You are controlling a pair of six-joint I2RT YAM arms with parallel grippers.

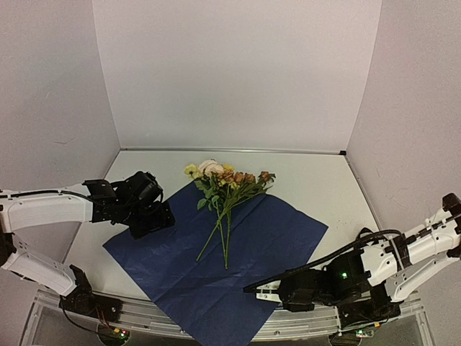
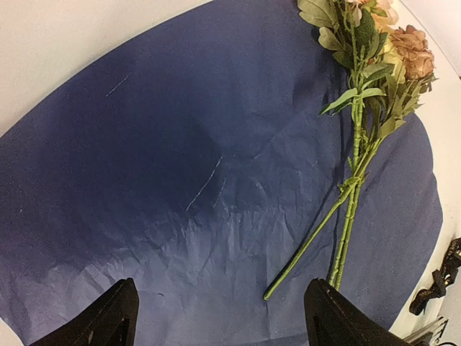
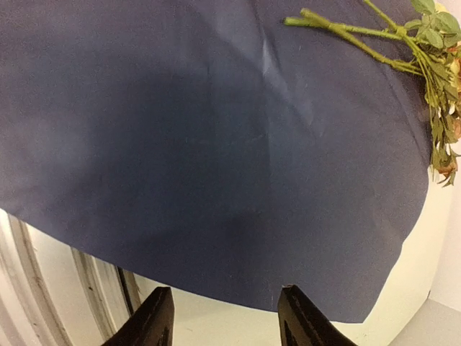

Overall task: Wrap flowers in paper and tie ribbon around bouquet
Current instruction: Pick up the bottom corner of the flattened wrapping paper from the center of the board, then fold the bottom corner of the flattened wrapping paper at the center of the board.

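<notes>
Flowers, one bunch, lie on one navy paper sheet.

From where I stand, nothing can be read: no word, number or brand is legible on anything.

The paper shows only a plain navy face with creases, and the wrist views of it show the same.

Just past the paper's right edge, beyond the stem ends lying on it, there is a dark crumpled strip. It is too small and blurred to tell whether it carries any marks.

Off the paper's near right corner, a small green lamp glows on the right arm. It is only a light, with no caption that can be made out beside it.
</notes>
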